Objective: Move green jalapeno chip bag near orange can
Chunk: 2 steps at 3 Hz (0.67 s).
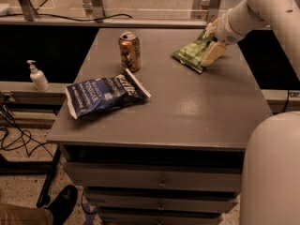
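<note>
The green jalapeno chip bag [192,53] lies at the back right of the grey cabinet top [187,111], its right end raised a little. My gripper [212,42] comes in from the upper right and is closing on that right end, with one cream finger [213,53] lying across the bag. The orange can [130,51] stands upright at the back centre-left, about a bag's length to the left of the green bag.
A larger dark-blue chip bag [105,94] lies at the front left of the cabinet top. A white pump bottle [38,76] stands on a ledge to the left. My arm's white body [272,168] fills the lower right. Cables and a shoe are on the floor at the lower left.
</note>
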Available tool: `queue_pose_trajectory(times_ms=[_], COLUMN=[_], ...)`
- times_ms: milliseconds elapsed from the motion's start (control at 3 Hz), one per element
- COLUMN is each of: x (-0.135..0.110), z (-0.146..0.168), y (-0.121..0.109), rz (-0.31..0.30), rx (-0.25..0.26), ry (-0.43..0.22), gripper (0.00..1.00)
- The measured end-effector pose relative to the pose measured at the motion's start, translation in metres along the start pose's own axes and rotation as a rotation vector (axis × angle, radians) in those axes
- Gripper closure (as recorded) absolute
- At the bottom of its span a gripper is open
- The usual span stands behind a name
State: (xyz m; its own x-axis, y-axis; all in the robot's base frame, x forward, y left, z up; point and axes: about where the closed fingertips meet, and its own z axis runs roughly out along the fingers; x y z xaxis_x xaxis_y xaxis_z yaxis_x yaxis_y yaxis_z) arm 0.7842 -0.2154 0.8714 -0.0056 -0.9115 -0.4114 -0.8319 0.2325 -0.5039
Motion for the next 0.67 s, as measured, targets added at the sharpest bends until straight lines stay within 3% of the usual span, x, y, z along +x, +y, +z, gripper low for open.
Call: queue_pose_trajectory(times_ms=[667], x=[-0.008], z=[0.001], y=[0.003], rz=[-0.039], rx=[-0.031], ry=[-0.024], gripper=[0.67])
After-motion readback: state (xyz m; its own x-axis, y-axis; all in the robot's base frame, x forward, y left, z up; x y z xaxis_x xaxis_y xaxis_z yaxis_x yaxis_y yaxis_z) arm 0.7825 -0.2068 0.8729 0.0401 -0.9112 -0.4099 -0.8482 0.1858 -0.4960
